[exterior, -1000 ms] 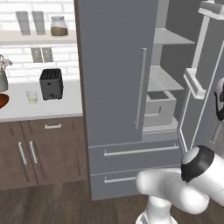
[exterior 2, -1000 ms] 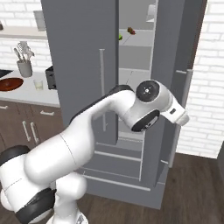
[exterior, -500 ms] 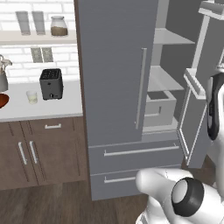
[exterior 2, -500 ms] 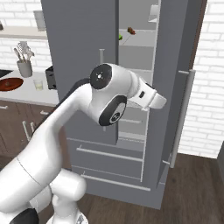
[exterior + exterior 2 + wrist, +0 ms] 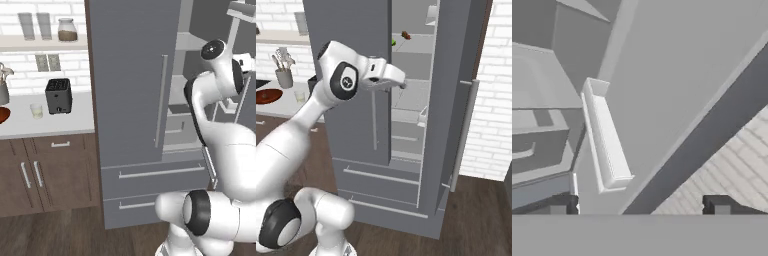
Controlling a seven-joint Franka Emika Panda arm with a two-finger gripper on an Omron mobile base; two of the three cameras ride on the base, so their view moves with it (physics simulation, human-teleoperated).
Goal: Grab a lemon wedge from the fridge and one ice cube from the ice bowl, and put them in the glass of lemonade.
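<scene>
We saw the fridge (image 5: 351,40) as a tall, flat grey cabinet with its right door swung wide open and its left door shut, a long silver bar handle (image 5: 161,100) running down that shut door and two drawers (image 5: 155,172) below. Inside, pale shelves stepped down the open compartment. At the left end of an upper shelf, close to the edge of the shut door, sat the lemon wedge (image 5: 394,42), a tiny yellow-green piece; just beside it, further along the same shelf, lay a small dark reddish item (image 5: 405,35) that we could not identify.

The gripper (image 5: 639,205) stood with its two dark fingertips (image 5: 559,204) far apart and nothing between them. In the hand view it faced the inner side of the open door, where a shallow white bin (image 5: 604,137) was mounted. In the right base view the hand was raised in front of the open compartment, below the shelf with the wedge and apart from it.

On the counter (image 5: 50,125) left of the fridge, the glass of lemonade (image 5: 36,111) stood just beside the black toaster (image 5: 58,95), a short clear tumbler with pale yellow liquid. The ice bowl (image 5: 268,95), reddish-brown and shallow, sat nearer the counter's left end, beside a grey utensil cup (image 5: 283,76). We could not make out any ice cube in it.
</scene>
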